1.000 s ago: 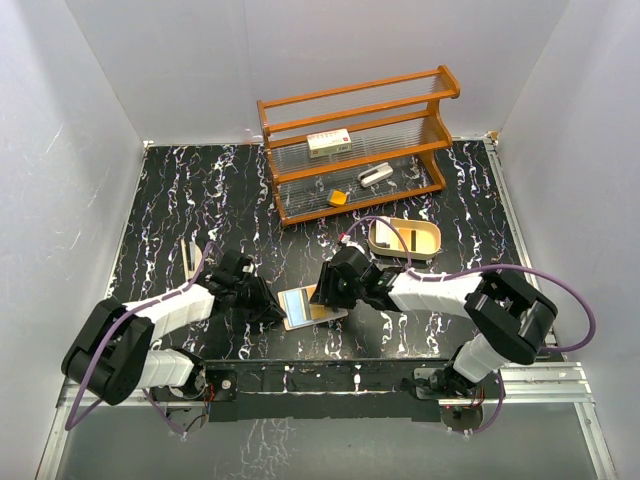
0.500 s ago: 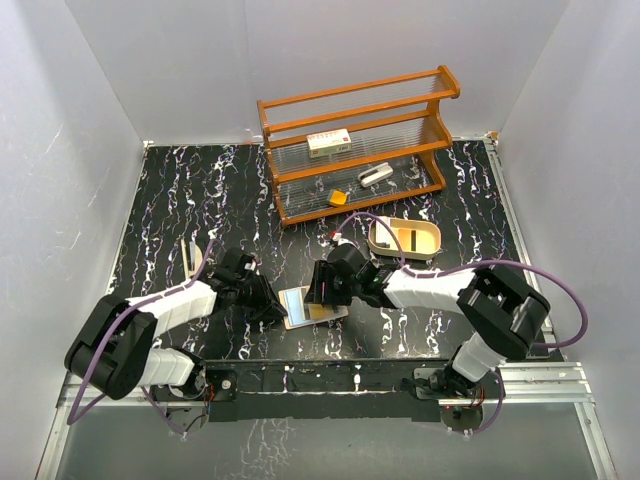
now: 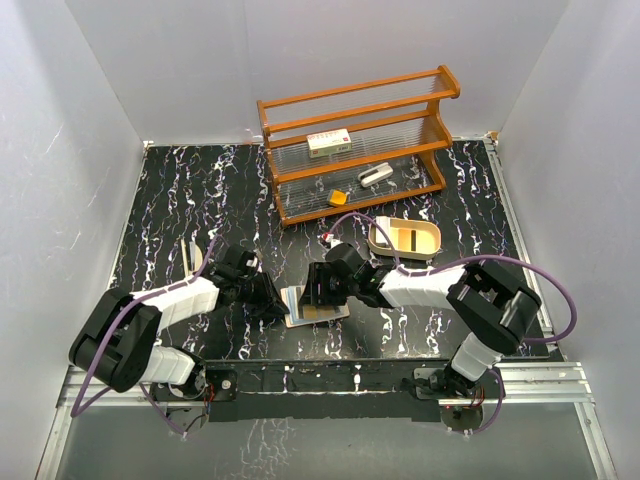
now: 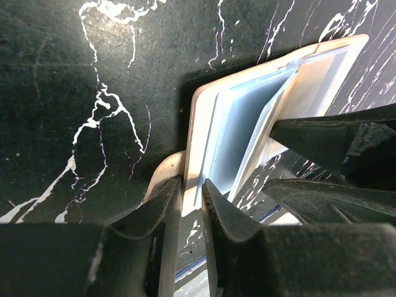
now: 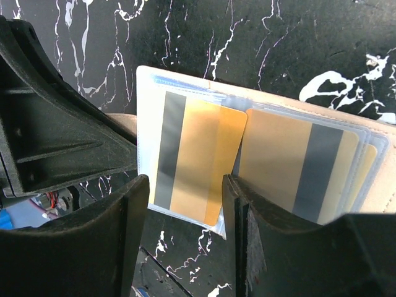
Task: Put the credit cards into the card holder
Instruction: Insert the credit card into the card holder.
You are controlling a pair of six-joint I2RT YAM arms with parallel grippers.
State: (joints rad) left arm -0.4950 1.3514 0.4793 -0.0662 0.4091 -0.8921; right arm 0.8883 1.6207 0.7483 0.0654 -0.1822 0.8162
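Clamping with left gripper (image 4: 192,181): my fingers stand narrow and nip one edge of the card holder (image 4: 195,124) between them, one finger on each face of that edge.
card holder, position: lying open on the black marbled table (image 3: 180,190), near the front edge, between my two grippers. Clear card sleeves face up. In the left wrist view one sleeve leaf stands partly lifted.
orange-yellow card (image 5: 193,154): at the left-hand sleeve, dark stripe along its left side, slightly skewed. Its right edge overhangs the sleeve toward the fold. Cannot tell if it is inside the sleeve or on top of it.
second card (image 5: 291,164): gold-toned with a dark stripe, seated in the right-hand sleeve. The edge of another card shows behind it at far right.
right gripper (image 5: 185,179): fingers apart by about the card's width, one beside each long edge of the orange-yellow card's near end. Cannot tell whether they press on it or only straddle it.
oval tray (image 3: 436,240): just beyond my right forearm, apart from the card holder.
wooden rack (image 3: 355,90): at the back of the table. A white box (image 3: 329,143) with red print sits on the middle shelf. An orange block (image 3: 339,198) and a silver-and-black item (image 3: 375,176) sit on the lower shelf.
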